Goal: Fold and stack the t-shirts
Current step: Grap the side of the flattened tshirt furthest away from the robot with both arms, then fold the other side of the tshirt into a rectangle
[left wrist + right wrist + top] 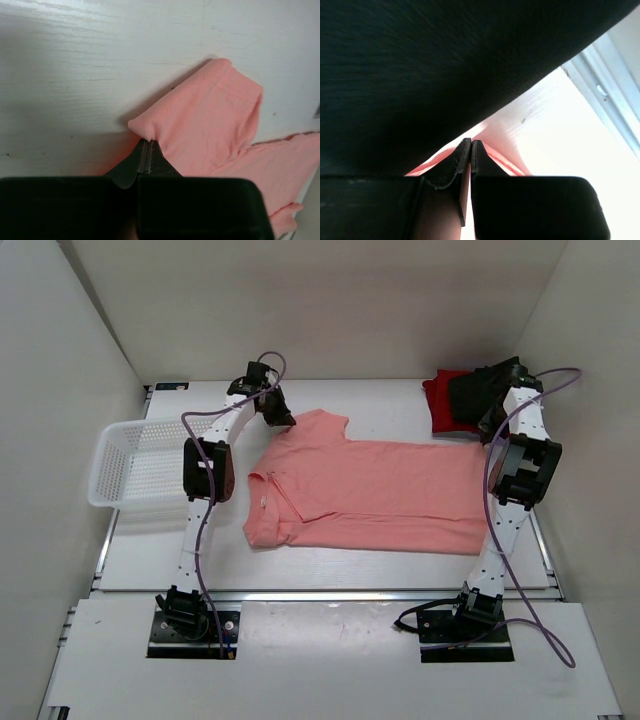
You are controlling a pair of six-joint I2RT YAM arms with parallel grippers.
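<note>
Our left gripper (148,146) is pinched tight on the sleeve edge of the salmon-pink t-shirt (380,495), which spreads flat across the counter (400,570) to its right. Our right gripper (471,149) is clamped on the same shirt's opposite end, and the black t-shirt (445,60) looms just ahead of its tips.

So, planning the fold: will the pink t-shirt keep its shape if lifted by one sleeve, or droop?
Probably floppy: the pink t-shirt lies flat with soft creases, and its sleeve puckers where the left gripper pinches it. Lifted there, it would likely drape and trail. Thin cloth suggests light weight.
</note>
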